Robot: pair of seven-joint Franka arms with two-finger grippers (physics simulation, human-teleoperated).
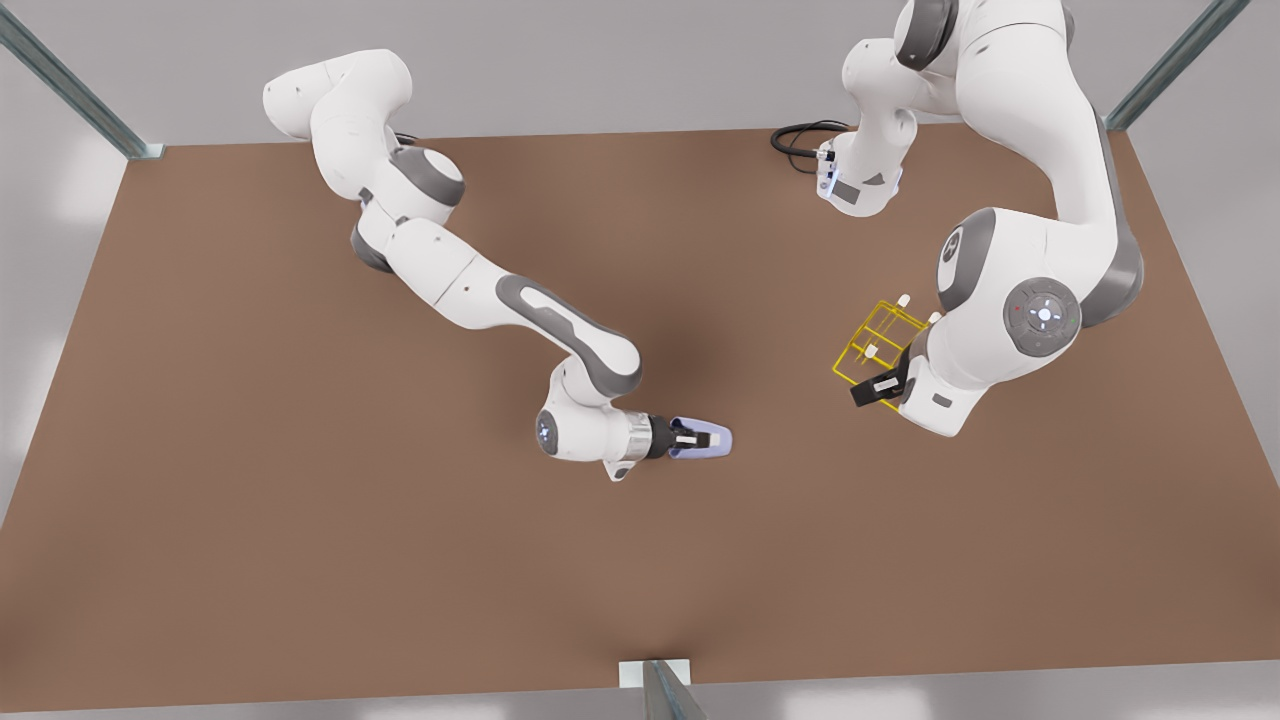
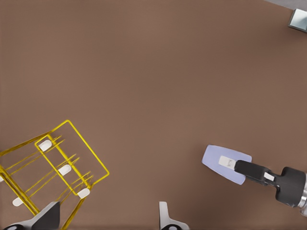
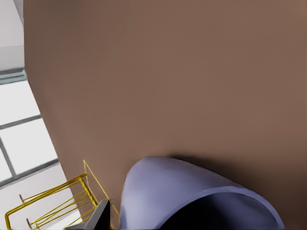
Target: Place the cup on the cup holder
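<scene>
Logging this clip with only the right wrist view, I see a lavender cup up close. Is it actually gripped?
Observer: Yes. In the front view the right gripper is shut on the cup, which is tipped sideways.
Operator: Is the cup at the holder yet?
Observer: No. The cup holder stands well apart from it, toward the front view's right.
Operator: And the other arm?
Observer: The left gripper waits beside the holder, and the left wrist view shows its fingers spread open.
</scene>
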